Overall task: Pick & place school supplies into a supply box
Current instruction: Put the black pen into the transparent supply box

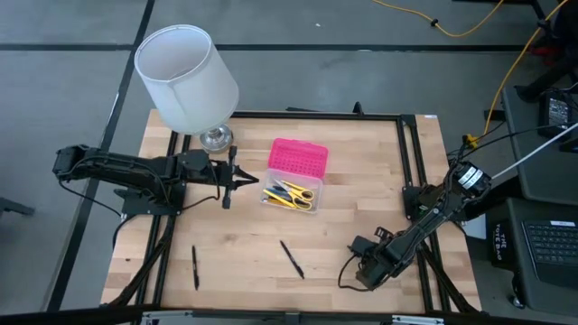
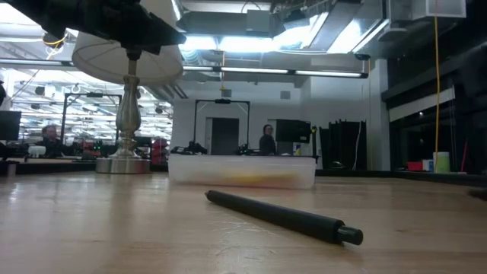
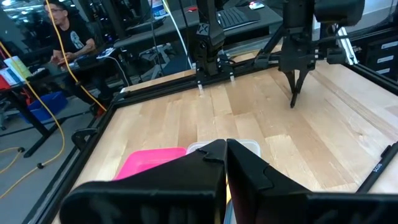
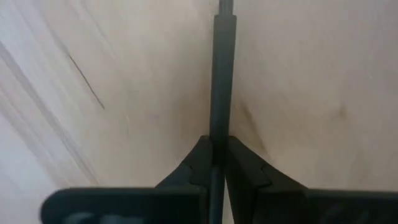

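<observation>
Down by the worktop's point(image 1: 361, 208) edge farthest from the lamp point(image 1: 185, 77), toward its right-hand corner, the right claw point(image 4: 214, 155) is low on the wood. Its fingers are pinched narrow on a black pen point(image 4: 222, 74), which lies flat and runs straight out ahead of them. I'd call this the pickup step, grip just made and nothing lifted yet.

The supply box point(image 1: 291, 194) sits near the middle of the worktop, its clear base open with yellow-handled scissors and pens inside, and the pink lid point(image 1: 298, 156) touches it on the lamp side. The left claw point(image 1: 251, 183) hovers just beside the box's left end, fingers together and empty.

Two more pens wait loose on the wood: one point(image 1: 291, 258) near the right claw, another point(image 1: 195, 267) toward the left corner.

Next, I reckon, comes a clean lift, a carry across to the base, and turning the pen lengthwise so it drops in without catching the rim or the left claw.
</observation>
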Robot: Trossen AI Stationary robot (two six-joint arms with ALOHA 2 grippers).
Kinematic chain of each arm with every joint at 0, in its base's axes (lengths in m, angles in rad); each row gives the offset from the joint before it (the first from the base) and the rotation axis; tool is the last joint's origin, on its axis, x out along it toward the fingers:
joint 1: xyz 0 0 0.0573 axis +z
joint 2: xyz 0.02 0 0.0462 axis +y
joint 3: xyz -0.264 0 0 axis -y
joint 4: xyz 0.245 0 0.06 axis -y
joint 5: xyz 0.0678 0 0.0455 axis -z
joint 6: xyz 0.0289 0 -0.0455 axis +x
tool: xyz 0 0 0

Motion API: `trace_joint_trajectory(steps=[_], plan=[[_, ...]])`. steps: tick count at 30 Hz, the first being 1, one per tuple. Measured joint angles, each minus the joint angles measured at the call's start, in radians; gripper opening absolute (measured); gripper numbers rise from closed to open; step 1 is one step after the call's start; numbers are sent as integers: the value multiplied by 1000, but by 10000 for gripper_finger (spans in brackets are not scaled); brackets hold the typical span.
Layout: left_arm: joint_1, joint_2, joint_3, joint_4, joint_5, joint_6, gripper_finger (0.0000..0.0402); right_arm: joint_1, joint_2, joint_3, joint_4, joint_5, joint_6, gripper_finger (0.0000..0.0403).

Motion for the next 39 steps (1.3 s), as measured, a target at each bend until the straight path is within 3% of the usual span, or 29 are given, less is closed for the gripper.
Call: trace_joint_trajectory(steps=[10, 23, 29, 34, 39], plan=[[0, 0, 0, 0, 0, 0, 6, -29, -135, 6, -11, 42, -89, 28], [0, 0, 0, 0, 0, 0, 6, -155, -415, 7, -19, 122, -421, 34], [0, 0, 0, 0, 0, 0, 6, -252, -480, 8, 5, 144, -605, 29], [0, 0, 0, 0, 0, 0, 6, -340, -484, 5, 112, 95, -790, 33], [0, 0, 0, 0, 0, 0, 6, -442, -484, -94, 413, -41, -1000, 29]])
